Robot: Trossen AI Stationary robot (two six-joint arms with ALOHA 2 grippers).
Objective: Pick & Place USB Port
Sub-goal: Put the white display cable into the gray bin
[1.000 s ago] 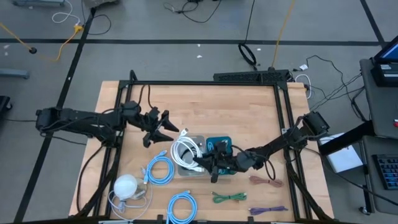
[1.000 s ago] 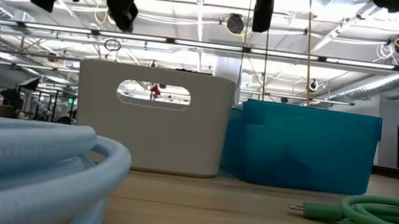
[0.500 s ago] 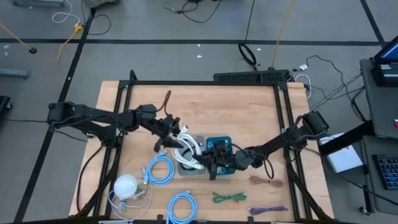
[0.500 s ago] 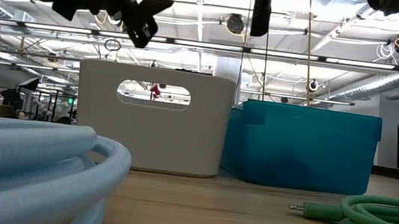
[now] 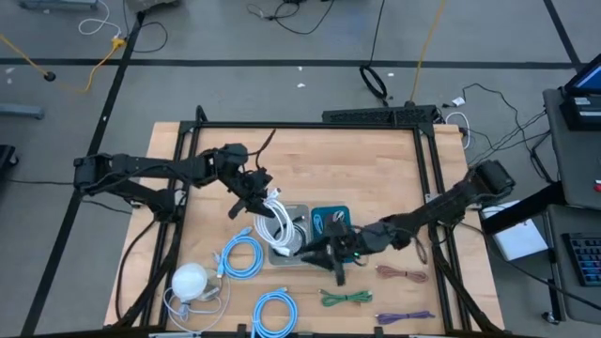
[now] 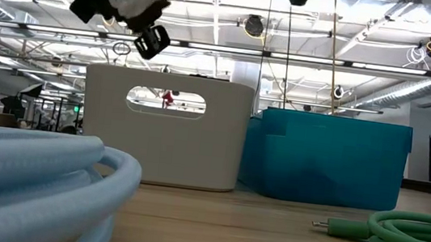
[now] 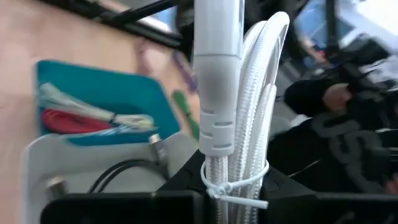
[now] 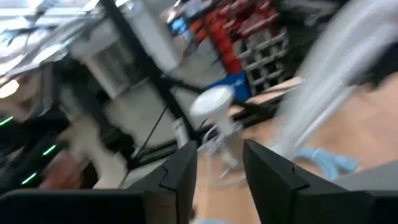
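A white coiled USB cable [image 5: 279,214] [image 7: 239,93], bound with a thin tie, hangs above the white bin [image 5: 291,253] [image 6: 164,127]. My left gripper [image 5: 255,195] [image 6: 134,10] is shut on it, reaching in from the table's left. A teal bin [image 5: 334,218] [image 6: 325,158] with cables inside stands against the white bin's right side. My right gripper [image 5: 326,253] [image 8: 214,171] stands open just near of the two bins, apart from the coil, with nothing between its fingers. My left gripper pinches the bundled strands of the white cable at the tie [image 7: 233,179] between its two fingers [image 7: 186,186]. It comes in nearly level from the table's left. The coil is lifted clear and reaches out past the fingertips over the white bin.
Two light blue cable coils [image 5: 242,255] [image 5: 277,310] and a white round object [image 5: 190,280] lie near the front left. A green cable [image 5: 346,298] [image 6: 406,232], a purple one [image 5: 406,317] and a brownish one [image 5: 402,273] lie at the front right.
My left gripper has moved toward the table's right onto the white coil and has shut on it. My right gripper, which held the coil, has opened, let go and drawn back toward the near edge. The coil now hangs from my left gripper.
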